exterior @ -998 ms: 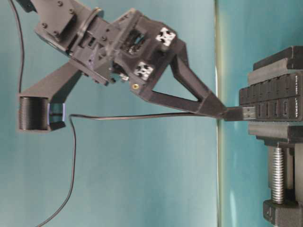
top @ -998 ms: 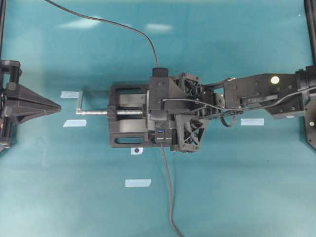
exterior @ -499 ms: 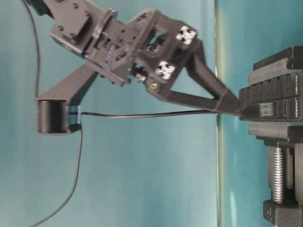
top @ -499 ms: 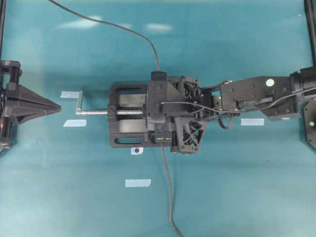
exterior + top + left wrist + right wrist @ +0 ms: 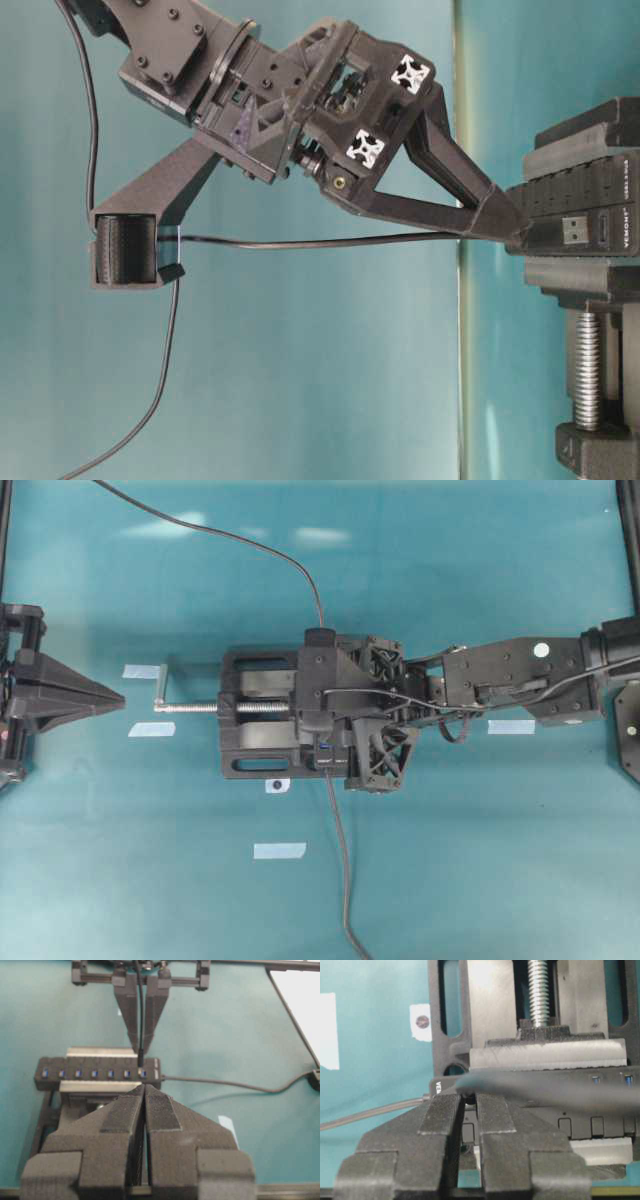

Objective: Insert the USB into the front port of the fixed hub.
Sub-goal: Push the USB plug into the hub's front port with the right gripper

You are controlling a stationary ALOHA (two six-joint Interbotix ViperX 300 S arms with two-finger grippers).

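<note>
1. Plug sits clenched in the right claw, its tip at the hub, near the end where the hub's own cable leaves.
2. Hub is clamped in the vise on the worktop.
3. Push straight along the slot; keep the plug square, no twist.
4. Let the thin cable trail slack.
5. Left claw rests closed and empty, well back.

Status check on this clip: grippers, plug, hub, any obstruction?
Right gripper shut on small black USB plug, tips at long black hub end port. Left gripper shut, parked clear. Plug's metal tip visible; not yet seated.
</note>
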